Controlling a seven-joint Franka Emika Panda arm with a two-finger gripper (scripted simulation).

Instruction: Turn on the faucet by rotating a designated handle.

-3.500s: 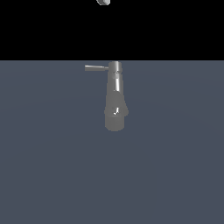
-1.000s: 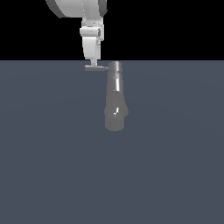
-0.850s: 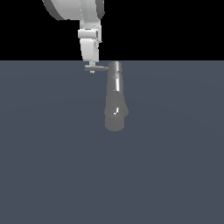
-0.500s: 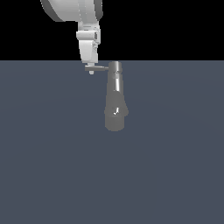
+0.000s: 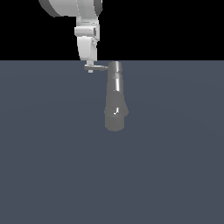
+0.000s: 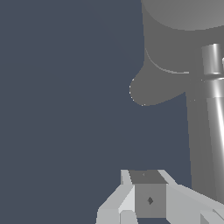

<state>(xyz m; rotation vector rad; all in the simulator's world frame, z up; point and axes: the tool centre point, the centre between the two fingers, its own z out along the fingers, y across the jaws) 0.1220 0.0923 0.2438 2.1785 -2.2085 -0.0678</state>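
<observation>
The faucet is a shiny grey body lying on the dark floor, with its wider rounded end nearest the camera in the exterior view. Its handle, a thin rod, juts from the narrow end towards the exterior view's left. My gripper comes down from above onto the rod's free end, and a small tip shows just below the rod. No gap shows between the fingers, which look shut with nothing held. In the wrist view the faucet fills one side and the handle is hidden.
A flat dark grey floor spreads around the faucet, ending at a black background behind. The white arm hangs above the handle's end.
The arm came in from above and lowered its gripper onto the handle's free end, drifting slightly towards the exterior view's left. The handle and faucet look unmoved.
</observation>
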